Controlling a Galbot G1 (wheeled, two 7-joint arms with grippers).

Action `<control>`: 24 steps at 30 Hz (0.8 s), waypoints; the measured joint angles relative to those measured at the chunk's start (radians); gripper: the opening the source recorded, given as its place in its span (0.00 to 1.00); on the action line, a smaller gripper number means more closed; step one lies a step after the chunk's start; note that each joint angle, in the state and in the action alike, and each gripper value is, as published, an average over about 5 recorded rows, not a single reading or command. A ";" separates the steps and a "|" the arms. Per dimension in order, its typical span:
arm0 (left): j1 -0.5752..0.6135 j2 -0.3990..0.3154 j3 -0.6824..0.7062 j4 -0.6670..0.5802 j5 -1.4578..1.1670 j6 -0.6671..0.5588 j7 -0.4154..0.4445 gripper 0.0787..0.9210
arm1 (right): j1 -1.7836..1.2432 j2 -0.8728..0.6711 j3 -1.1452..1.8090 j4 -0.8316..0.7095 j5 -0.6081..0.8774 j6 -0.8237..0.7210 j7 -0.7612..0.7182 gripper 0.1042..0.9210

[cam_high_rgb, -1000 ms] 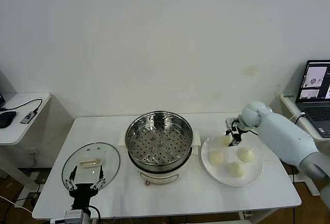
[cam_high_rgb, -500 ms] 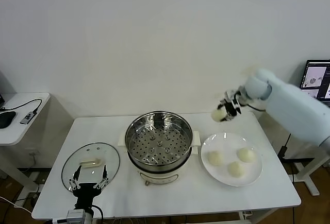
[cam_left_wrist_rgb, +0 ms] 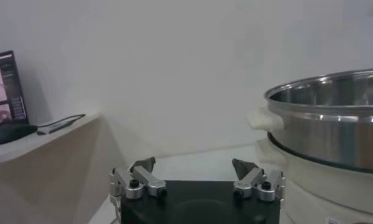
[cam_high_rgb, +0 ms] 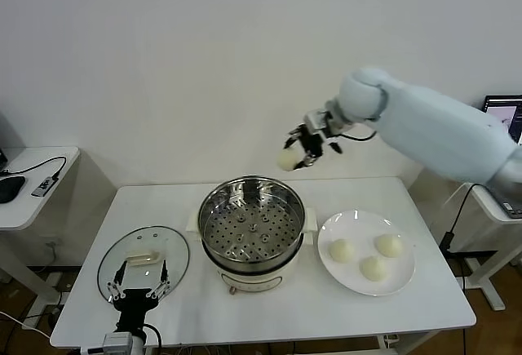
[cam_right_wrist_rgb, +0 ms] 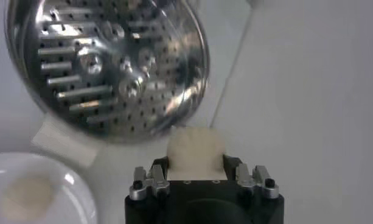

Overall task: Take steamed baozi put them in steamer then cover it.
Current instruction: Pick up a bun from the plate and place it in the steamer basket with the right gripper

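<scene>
My right gripper is shut on one cream-white baozi and holds it in the air above the far right rim of the steamer. In the right wrist view the baozi sits between the fingers, with the perforated tray below. Three more baozi lie on the white plate right of the steamer. The glass cover lies flat on the table left of the steamer. My left gripper is open and empty at the cover's near edge; in its wrist view the steamer wall stands beside it.
A white side table with a mouse and cable stands at the left. A laptop sits on a stand at the far right. The white wall is close behind the table.
My right gripper has lifted a baozi off the plate and carried it up and left, from over the plate to above the steamer's far right rim. The left arm has stayed put.
</scene>
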 measured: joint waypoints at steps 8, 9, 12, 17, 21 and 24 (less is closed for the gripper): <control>0.005 -0.005 -0.010 0.000 0.006 -0.013 0.000 0.88 | 0.007 0.138 -0.109 -0.045 -0.046 0.134 0.034 0.57; 0.005 -0.006 -0.012 0.000 0.006 -0.014 0.000 0.88 | 0.005 0.151 -0.118 -0.054 -0.059 0.153 0.038 0.57; 0.003 -0.008 -0.015 0.002 0.005 -0.016 0.000 0.88 | -0.006 0.186 -0.141 -0.083 -0.103 0.211 0.048 0.57; -0.002 -0.009 -0.015 0.007 0.005 -0.020 0.001 0.88 | -0.030 0.229 -0.163 -0.135 -0.186 0.298 0.066 0.57; -0.007 -0.009 -0.014 0.014 0.004 -0.024 0.002 0.88 | -0.055 0.257 -0.167 -0.179 -0.256 0.358 0.083 0.57; -0.009 -0.010 -0.013 0.017 0.005 -0.026 0.003 0.88 | -0.074 0.276 -0.169 -0.208 -0.303 0.395 0.095 0.57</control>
